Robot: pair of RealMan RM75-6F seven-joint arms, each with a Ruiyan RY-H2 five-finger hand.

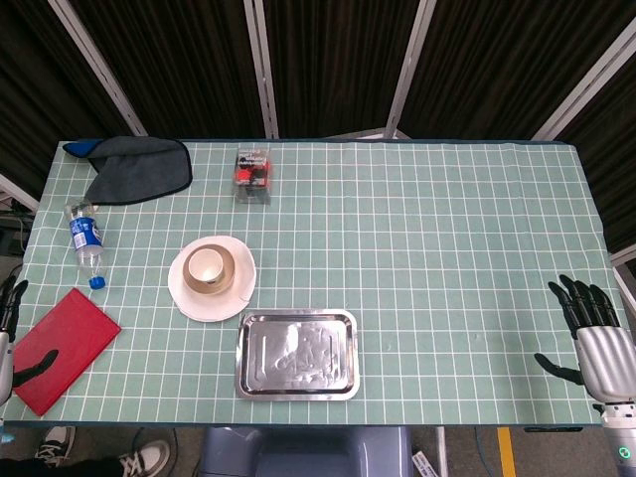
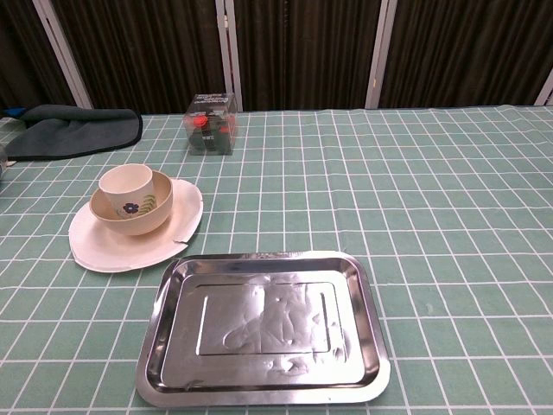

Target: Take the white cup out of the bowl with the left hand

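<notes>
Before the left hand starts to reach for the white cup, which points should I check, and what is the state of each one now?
1. White cup stands upright inside the bowl: ok.
2. Bowl sits on the white plate, which has a chipped edge toward the steel tray: ok, but lift gently.
3. Left hand holds nothing, fingers apart, at the table's left edge: ok.
4. Path to the cup: the red book and the water bottle lie between hand and plate: not ok, pass above them.
5. Right hand is open, far from the cup: ok.
6. Anything inside the cup: cannot tell for sure.
</notes>
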